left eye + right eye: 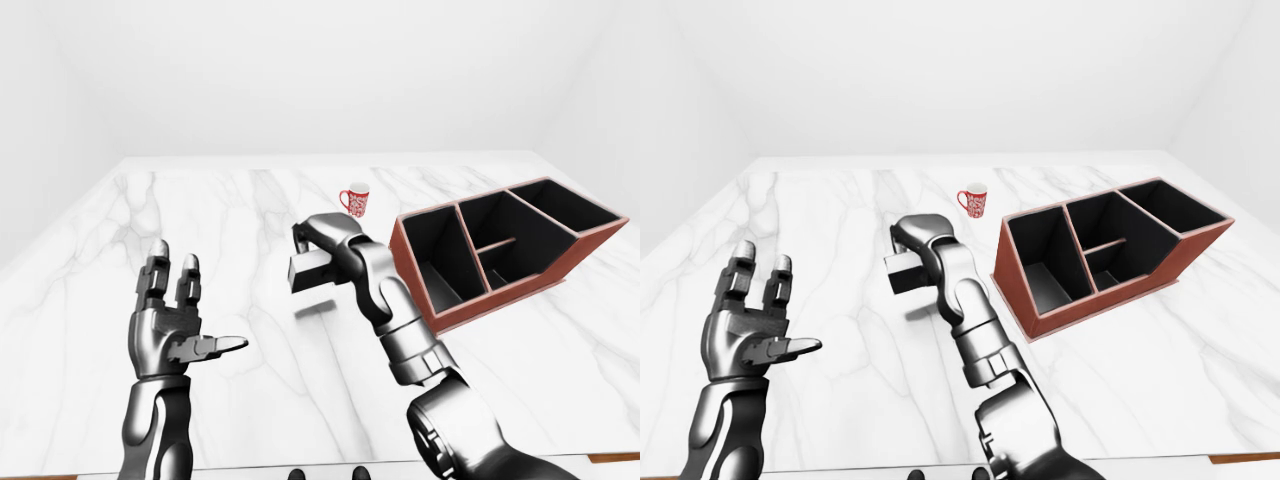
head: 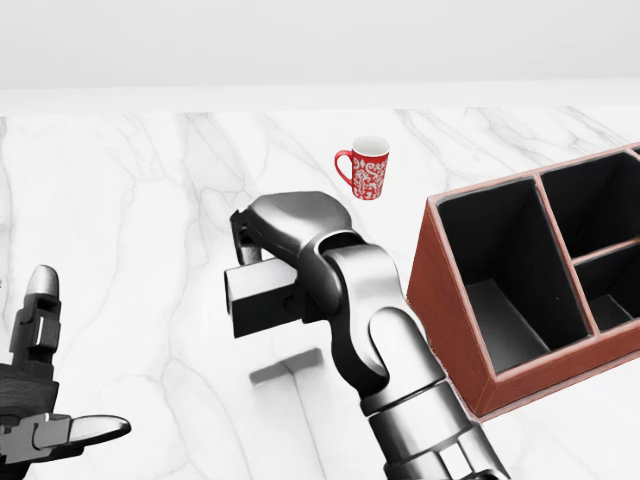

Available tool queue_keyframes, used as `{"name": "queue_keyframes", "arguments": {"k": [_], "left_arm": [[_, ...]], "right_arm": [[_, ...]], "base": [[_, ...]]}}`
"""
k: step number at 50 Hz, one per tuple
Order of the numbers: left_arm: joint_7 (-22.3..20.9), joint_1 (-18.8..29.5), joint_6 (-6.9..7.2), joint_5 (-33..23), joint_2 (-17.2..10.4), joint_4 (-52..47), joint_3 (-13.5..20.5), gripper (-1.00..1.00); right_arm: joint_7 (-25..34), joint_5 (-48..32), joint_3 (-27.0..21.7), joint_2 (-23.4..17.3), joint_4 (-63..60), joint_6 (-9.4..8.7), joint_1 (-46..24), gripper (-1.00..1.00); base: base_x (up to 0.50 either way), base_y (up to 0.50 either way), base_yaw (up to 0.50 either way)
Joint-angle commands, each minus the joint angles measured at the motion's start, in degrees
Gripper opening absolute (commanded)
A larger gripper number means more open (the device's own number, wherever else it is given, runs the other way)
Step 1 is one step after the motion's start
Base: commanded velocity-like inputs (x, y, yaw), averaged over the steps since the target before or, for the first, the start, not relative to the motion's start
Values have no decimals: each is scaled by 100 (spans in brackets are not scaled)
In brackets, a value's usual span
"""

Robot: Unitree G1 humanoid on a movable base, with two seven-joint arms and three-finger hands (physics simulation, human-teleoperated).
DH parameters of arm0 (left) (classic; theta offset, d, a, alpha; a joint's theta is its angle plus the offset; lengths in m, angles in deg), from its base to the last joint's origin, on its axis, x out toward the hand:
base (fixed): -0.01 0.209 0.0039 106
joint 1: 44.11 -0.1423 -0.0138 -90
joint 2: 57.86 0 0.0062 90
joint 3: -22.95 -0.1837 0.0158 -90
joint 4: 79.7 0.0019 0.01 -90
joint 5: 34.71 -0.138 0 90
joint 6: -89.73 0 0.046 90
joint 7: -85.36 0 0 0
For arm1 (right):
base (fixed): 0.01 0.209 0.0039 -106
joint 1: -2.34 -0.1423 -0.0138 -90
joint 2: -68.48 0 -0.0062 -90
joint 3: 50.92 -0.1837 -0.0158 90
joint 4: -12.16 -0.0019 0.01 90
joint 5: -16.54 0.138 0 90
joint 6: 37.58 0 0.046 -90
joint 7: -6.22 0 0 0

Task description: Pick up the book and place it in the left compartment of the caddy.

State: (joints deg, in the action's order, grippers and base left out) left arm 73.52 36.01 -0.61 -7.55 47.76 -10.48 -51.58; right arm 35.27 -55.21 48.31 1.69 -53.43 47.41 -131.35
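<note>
1. Left hand (image 1: 172, 325): fingers spread apart, palm down, holding nothing, at the lower left of the left-eye view.
2. Right hand (image 2: 285, 255): fingers clamped on the book (image 2: 262, 298), a dark block held clear of the marble table (image 2: 130, 220); its shadow lies on the marble directly beneath.
3. Caddy (image 2: 450, 300): red-brown, dark inside, to the right of the right hand; its left compartment stands nearest the hand.
4. Red mug (image 2: 366, 168): upright, beyond the right hand, apart from the caddy.

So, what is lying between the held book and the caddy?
Nothing: in the head view only bare marble lies between the book in the right hand and the caddy; the mug stands farther up.
</note>
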Motion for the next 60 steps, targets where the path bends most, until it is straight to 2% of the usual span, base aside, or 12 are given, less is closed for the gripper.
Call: {"name": "queue_keyframes", "arguments": {"k": [1, 21, 23, 26, 29, 31, 34, 41, 46, 49, 53, 60], "left_arm": [[94, 14, 118, -39, -30, -97, -30, 100], [-4, 8, -124, -182, 12, 174, -90, 100], [99, 25, 58, -157, -25, -8, -86, 100], [10, 19, -114, -200, 10, 182, -98, 100], [117, 45, 67, -191, -26, 4, -102, 100], [17, 17, -135, -229, 17, 191, -114, 100], [131, 34, 70, -211, -27, -11, -119, 100], [125, 54, 53, -234, -26, 37, -125, 100], [24, 23, -203, -285, 8, 279, -162, 100], [138, 61, 21, -261, -38, 82, -156, 100], [46, 50, -146, -301, 0, 260, -162, 100], [145, 80, 58, -287, -35, 79, -152, 100]], "right_arm": [[774, -161, -406, -428, -2329, 1, 450, -100], [1094, 1103, -1382, -1818, -4241, 1, 163, -100], [963, 1381, -1483, -1939, -4343, 1, 200, -100], [627, 1879, -1716, -2171, -4462, 1, 314, -100], [326, 2306, -1844, -2326, -4567, 1, 462, -100], [85, 2622, -1943, -2398, -4612, 1, 524, -100], [-327, 3106, -2137, -2446, -4679, 1, 683, -100], [-1580, 4557, -2776, -2369, -4603, 1, 1138, -100], [-2719, 5718, -3257, -2328, -4167, 1, 1361, -100], [-3209, 6313, -3338, -2428, -4065, 1, 1497, -100], [-3832, 6798, -3417, -2489, -4079, 1, 1672, -100], [-4711, 7154, -3380, -2471, -3710, 1, 2010, -100]], "base": [[0, 0, 0], [0, 0, 0], [0, 0, 0], [0, 0, 0], [0, 0, 0], [0, 0, 0], [0, 0, 0], [0, 0, 0], [0, 0, 0], [0, 0, 0], [0, 0, 0], [0, 0, 0]]}}
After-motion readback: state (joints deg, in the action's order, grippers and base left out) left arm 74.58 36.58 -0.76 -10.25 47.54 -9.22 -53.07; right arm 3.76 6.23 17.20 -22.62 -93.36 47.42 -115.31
